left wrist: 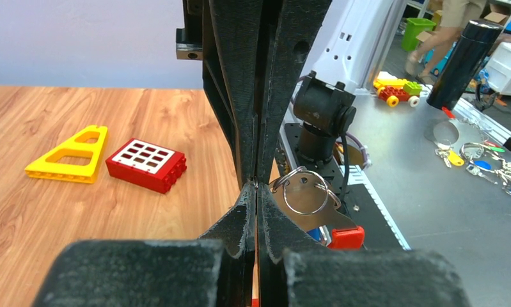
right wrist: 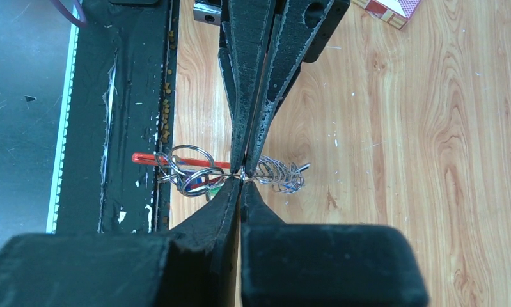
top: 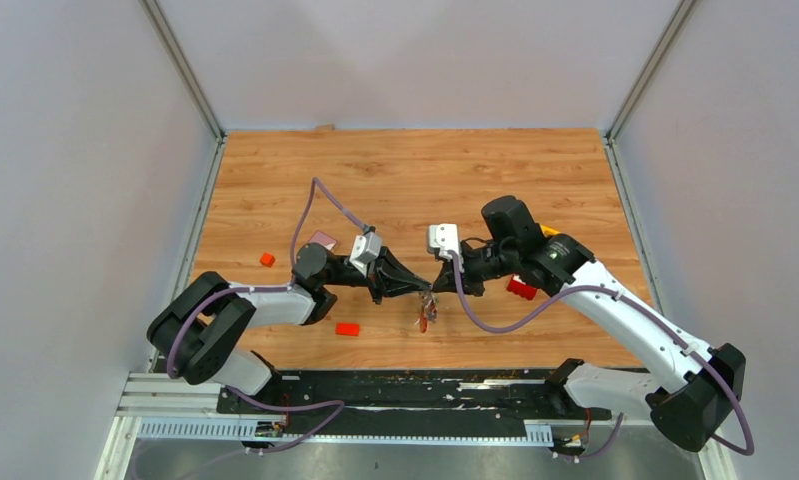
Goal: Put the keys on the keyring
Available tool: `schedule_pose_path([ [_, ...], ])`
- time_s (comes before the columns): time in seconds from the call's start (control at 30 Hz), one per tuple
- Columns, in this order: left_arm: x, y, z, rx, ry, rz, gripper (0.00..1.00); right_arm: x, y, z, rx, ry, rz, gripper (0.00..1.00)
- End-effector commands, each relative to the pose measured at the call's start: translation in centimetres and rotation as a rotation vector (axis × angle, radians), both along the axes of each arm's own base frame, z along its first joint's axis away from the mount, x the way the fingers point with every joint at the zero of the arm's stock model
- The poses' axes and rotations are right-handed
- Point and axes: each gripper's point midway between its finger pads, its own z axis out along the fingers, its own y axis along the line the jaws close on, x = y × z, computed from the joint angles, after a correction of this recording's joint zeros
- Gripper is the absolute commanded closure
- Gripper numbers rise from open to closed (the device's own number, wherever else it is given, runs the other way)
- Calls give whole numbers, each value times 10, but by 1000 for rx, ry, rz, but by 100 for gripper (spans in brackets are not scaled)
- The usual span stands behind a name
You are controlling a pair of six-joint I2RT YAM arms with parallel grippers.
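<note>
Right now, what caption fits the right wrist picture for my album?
Right claw pinched shut on the keyring, above the table.

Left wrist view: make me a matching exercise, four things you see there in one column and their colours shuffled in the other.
Things:
1. triangle
2. brick
3. keyring
4. bottle

Colours:
A. silver
B. black
C. yellow
D. red

Pairs: 1-C, 2-D, 3-A, 4-B
</note>
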Motion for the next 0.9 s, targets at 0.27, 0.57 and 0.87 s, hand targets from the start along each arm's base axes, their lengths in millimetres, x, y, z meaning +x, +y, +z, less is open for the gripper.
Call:
schedule_pose_path([
  [0.27,24,-12,-8,83,-66,58,83,21,-6,12,-138,-161,-83,100],
  [0.57,25,-9,-12,99,-124,67,55,23,0,10,-267,-195,-75,100],
  [0.87,26,-5,-3,50,-198,61,61,29,1,11,-374,-243,-84,100],
])
